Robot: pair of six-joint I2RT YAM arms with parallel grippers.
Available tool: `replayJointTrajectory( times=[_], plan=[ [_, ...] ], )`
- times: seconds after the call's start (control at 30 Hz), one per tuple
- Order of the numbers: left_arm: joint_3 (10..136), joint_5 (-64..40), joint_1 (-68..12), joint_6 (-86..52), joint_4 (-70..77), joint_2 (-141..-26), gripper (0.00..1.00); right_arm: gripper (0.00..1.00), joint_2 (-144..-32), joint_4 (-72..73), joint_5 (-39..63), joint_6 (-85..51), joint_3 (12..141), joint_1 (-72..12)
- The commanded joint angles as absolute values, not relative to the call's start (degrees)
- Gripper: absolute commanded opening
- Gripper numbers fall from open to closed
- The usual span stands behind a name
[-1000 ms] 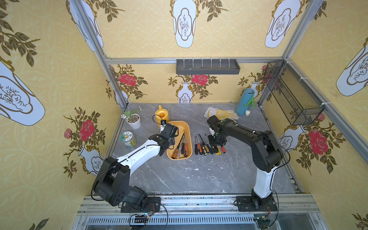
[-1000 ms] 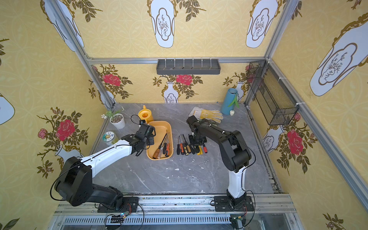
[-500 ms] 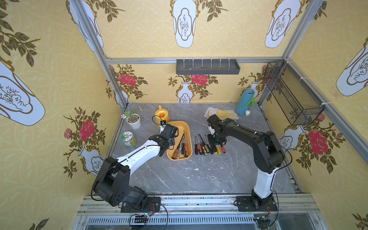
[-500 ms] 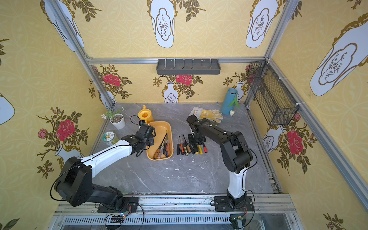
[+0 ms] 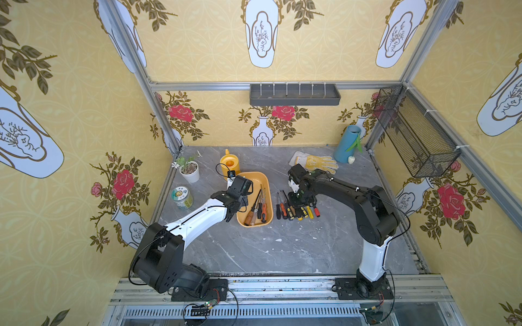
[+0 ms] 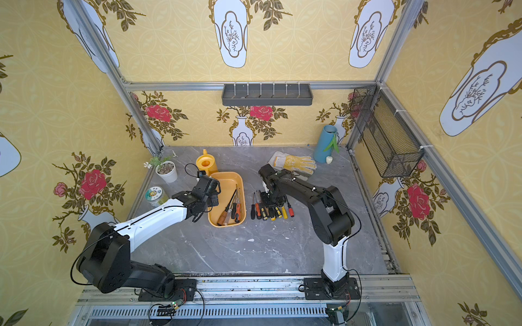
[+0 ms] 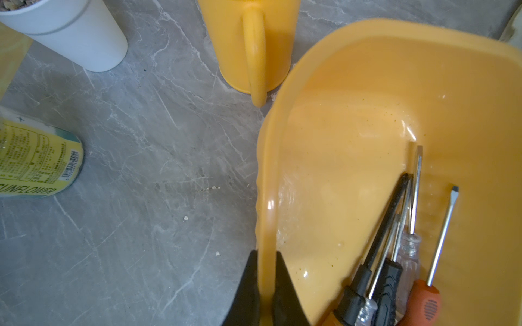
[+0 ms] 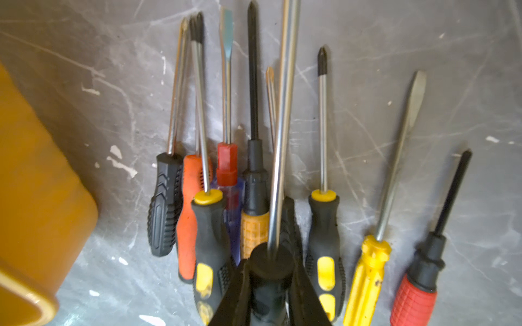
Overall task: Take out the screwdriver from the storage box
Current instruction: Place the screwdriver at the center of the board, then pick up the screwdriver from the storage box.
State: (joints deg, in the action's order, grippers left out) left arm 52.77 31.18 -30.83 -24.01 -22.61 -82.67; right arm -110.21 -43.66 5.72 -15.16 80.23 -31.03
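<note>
Black is the handle of the screwdriver that my right pincer squeezes. One finger presses on each side of the handle. The long silver stem sticks out in front of my pincer, above a row of screwdrivers that lie side by side on the grey table. I cannot tell if it touches any of them. This screwdriver is outside the storage box. The box sits just to the left of the row, near it but not touching.

The storage box is yellow-orange plastic and sits flat on the table. My left pincer is clamped on its rim on the long left side. One finger is outside the wall and one is inside. A few loose screwdrivers lie in the box, bunched on its right side, with their handles toward me.

A yellow watering can stands just behind the box, with its handle turned to the box. Left of the can is a white pot with a small plant. Closer to me on that side is a round tin. A yellow and white glove lies behind my right arm. A blue vase stands in the far right corner. A black wire basket hangs on the right wall, and a grey shelf hangs on the back wall.
</note>
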Motion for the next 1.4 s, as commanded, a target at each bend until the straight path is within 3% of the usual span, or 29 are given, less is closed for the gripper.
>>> replayJointTrajectory(
  times=[0.0,0.13,0.5,1.03,1.37],
  plan=[
    [52.38,31.12,-30.85,-24.06,-22.14,-82.34,0.0,0.2,-110.66,-44.03,5.41,-15.15,80.7,-31.19],
    [52.2,31.2,-30.85,-24.1,-22.17,-82.38,0.0,0.32,-110.83,-44.37,4.89,-15.12,80.8,-31.2],
    [52.38,31.03,-30.85,-24.36,-22.09,-82.4,0.0,0.48,-109.63,-43.87,4.17,-15.43,80.05,-31.2],
    [50.64,29.09,-30.85,-27.07,-19.28,-82.39,0.0,0.51,-100.06,-38.09,3.17,-17.34,78.14,-32.05],
    [49.97,30.01,-30.85,-28.69,-18.43,-80.7,0.0,0.5,-97.61,-32.05,9.7,-19.56,78.3,-36.66]
  ],
)
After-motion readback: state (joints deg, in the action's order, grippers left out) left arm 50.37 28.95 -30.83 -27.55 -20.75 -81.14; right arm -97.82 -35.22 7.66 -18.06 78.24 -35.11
